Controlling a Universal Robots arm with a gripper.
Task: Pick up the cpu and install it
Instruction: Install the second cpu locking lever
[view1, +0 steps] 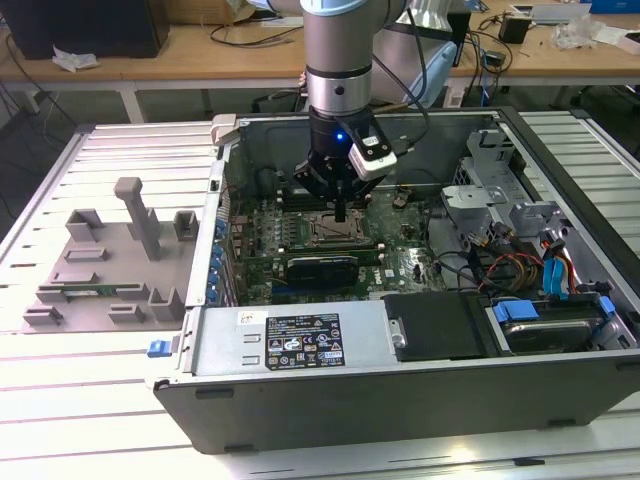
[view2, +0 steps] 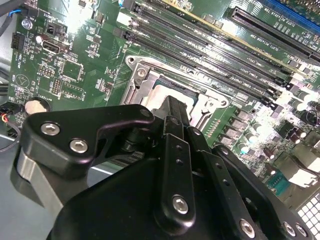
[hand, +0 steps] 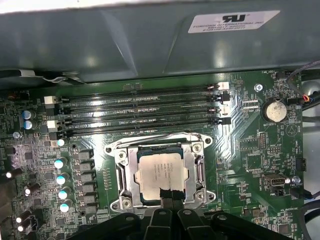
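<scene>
The cpu (hand: 162, 174) is silver-grey in a silver socket frame (hand: 127, 176). The motherboard (hand: 250, 150) is green and the gripper (hand: 168, 196) black.

One open computer case (view1: 300, 345) on the tabletop (view1: 60, 440). One robot arm (view1: 338, 50), one tool (view1: 341, 212). One cpu (hand: 162, 175), sitting in one metal socket frame (hand: 125, 155) on one green motherboard (hand: 250, 150). Four long black memory slots (hand: 140, 112) in a row. One round coin battery (hand: 274, 110). Five blue-topped capacitors (hand: 59, 164) in a column beside the socket, two more (hand: 27, 114) near the slot ends. One grey holder tray (view1: 100, 270) outside the case. One black graphics card (view1: 322, 268).
</scene>
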